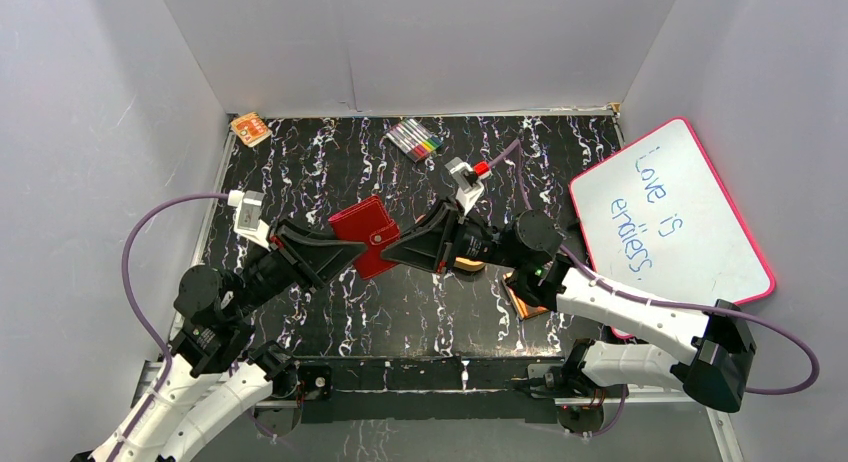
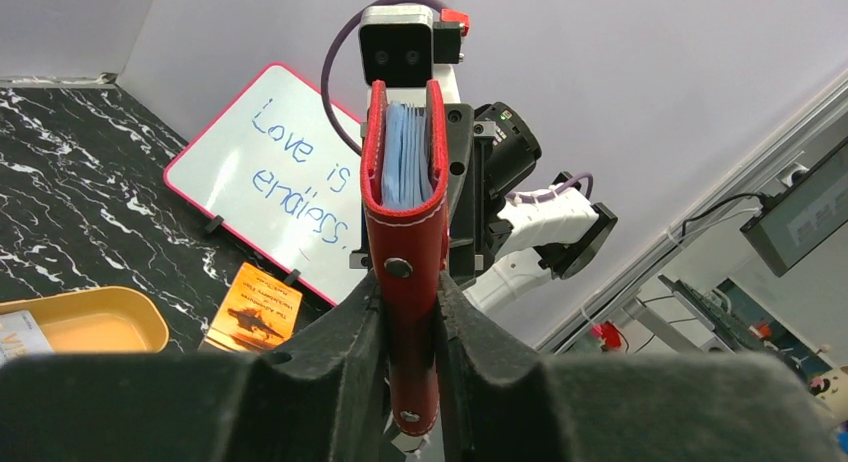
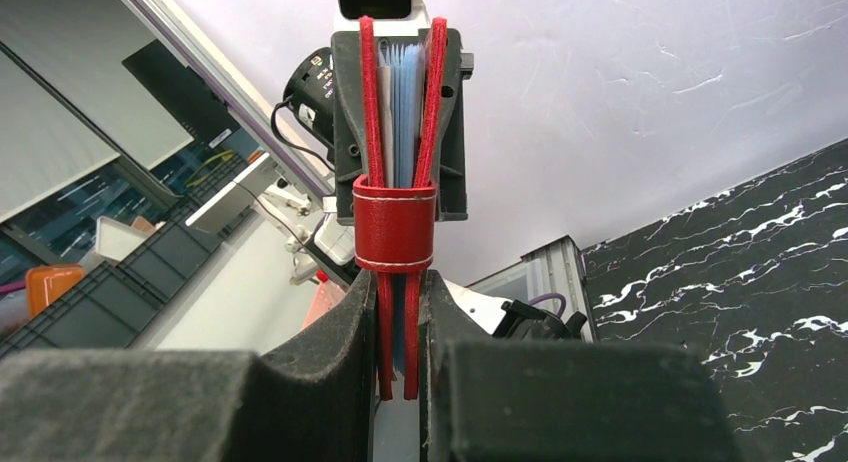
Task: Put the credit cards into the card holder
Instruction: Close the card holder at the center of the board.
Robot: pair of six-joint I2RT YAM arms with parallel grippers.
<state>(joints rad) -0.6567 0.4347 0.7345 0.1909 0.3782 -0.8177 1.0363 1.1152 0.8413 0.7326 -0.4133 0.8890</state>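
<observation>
Card holder (image 1: 363,236) hangs in the air above the table, left gripper (image 2: 412,322) and right gripper (image 3: 398,322) both clenched on it from opposite ends.

Watch it: the red tab looks wrapped across both covers, so the blue sleeves barely gape and no card goes in yet. With both grippers busy you have nothing free for the credit card (image 2: 18,334) lying in the orange tray (image 2: 140,312) beside the book (image 2: 255,312). Let one side go and the holder may swing or slip out; pull unevenly and it twists.
</observation>
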